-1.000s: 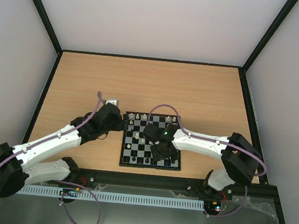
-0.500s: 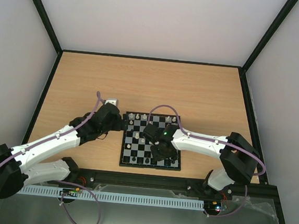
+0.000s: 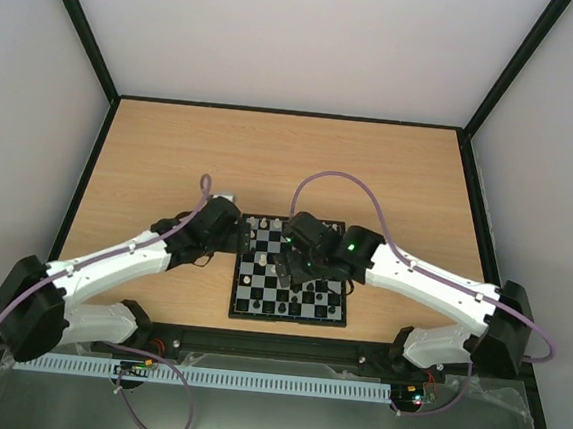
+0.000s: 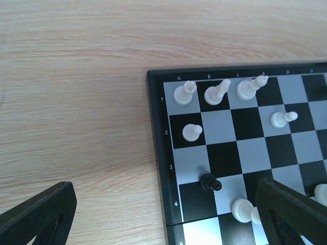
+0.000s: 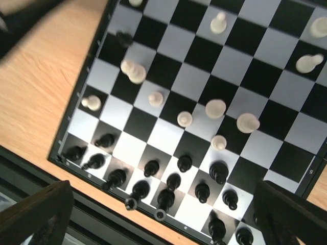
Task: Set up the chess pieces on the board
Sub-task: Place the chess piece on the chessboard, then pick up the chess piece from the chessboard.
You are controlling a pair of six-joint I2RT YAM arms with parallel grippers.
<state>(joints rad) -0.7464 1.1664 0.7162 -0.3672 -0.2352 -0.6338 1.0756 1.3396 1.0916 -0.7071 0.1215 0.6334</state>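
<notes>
Chessboard point(image 4: 157, 127) at the desk's point(image 3: 371, 172) 6 o'clock: the right gripper point(image 5: 163, 214) above it and the left gripper point(image 4: 163, 219) at its 10 o'clock corner, jaws wide and empty, could topple crowded cream-white pieces point(image 5: 215, 108) when descending.

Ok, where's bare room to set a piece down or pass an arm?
Free: the table beyond the board and off its far-left corner; on the board, the squares between the lone black pawn and the white back row. Crowded: black pieces packed along the near edge, white pieces clustered mid-board.
</notes>
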